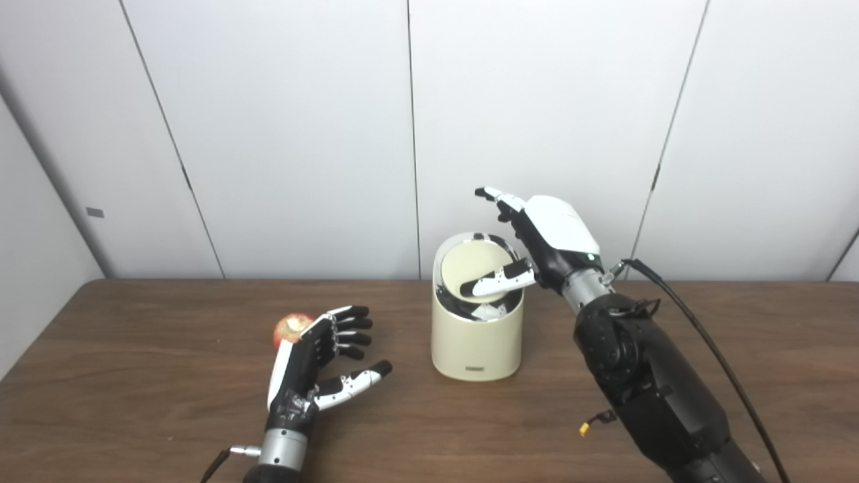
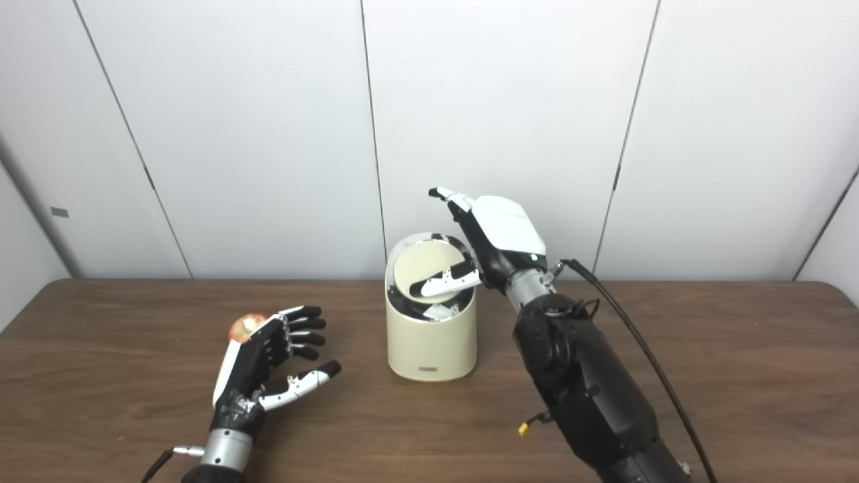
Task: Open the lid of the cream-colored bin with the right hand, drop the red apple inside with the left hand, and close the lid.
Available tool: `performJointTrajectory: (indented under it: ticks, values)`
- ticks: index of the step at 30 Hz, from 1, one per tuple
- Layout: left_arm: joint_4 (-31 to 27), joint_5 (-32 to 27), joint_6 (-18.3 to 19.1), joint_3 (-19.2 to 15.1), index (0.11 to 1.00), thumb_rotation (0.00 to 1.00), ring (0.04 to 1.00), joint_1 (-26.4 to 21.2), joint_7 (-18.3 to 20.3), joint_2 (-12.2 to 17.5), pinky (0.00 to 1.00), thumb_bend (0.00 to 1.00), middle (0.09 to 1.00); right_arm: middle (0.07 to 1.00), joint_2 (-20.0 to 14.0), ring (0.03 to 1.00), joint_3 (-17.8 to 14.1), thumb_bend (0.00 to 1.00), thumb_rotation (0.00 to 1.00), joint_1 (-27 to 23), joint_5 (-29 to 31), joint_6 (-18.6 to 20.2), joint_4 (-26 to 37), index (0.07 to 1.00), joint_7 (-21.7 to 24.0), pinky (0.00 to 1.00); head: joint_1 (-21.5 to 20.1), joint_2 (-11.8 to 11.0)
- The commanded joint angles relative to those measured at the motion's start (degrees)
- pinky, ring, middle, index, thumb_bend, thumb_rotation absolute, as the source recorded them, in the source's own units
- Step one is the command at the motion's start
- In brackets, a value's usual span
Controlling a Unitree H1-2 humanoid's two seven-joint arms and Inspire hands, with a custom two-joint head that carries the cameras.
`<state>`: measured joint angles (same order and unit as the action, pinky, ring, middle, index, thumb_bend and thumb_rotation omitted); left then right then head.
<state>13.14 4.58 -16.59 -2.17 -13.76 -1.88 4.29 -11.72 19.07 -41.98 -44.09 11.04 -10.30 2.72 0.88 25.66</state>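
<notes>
Right hand (image 1: 537, 245) sits at the cream-colored bin (image 1: 476, 342) mid-table toward the back edge, thumb on the tilted lid (image 1: 473, 265), fingers spread above it. Left hand (image 1: 315, 365) is empty with fingers splayed, near the front-left. Red apple (image 1: 290, 329) lies just behind it.

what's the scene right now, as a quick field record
bin: cream, upright on table, mid-back
lid: tilted, closed
right hand: at bin top, thumb across lid, fingers above the rim
apple: red, on table, left of bin
left hand: open, beside apple on the bin side, not holding it
</notes>
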Motion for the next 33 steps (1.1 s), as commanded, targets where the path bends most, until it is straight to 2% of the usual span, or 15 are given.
performJointTrajectory:
  ticks: [1,5,21,33]
  values:
    - [-1.62,-0.55,-1.17,0.12,0.719,0.0,0.628,-0.82,0.02,-0.01,0.56,0.72,0.692,0.894,-0.36,0.782,-0.51,0.96,0.38,-3.03,-0.66,-0.6,0.94,0.898,-0.9,0.62,0.01,0.08]
    - [-1.34,-0.53,-1.56,0.16,0.719,0.0,0.627,-0.83,0.21,0.2,0.55,0.72,0.692,0.885,-0.47,0.783,-0.78,0.96,0.33,-2.88,-0.78,-0.25,0.81,0.894,-0.99,0.62,0.05,0.11]
    - [-2.95,-0.29,-0.14,0.25,0.726,0.0,0.638,-0.18,0.37,0.28,0.56,0.72,0.693,0.881,-1.47,0.79,-1.13,0.95,0.33,-2.67,-0.67,-0.05,0.22,0.896,-0.29,0.63,0.03,0.67]
    - [-3.47,-0.82,0.33,0.2,0.724,0.0,0.636,-0.15,0.43,0.15,0.56,0.72,0.695,0.891,-2.67,0.78,1.21,0.96,0.29,-2.65,-2.46,-0.6,0.09,0.899,1.18,0.63,0.19,1.05]
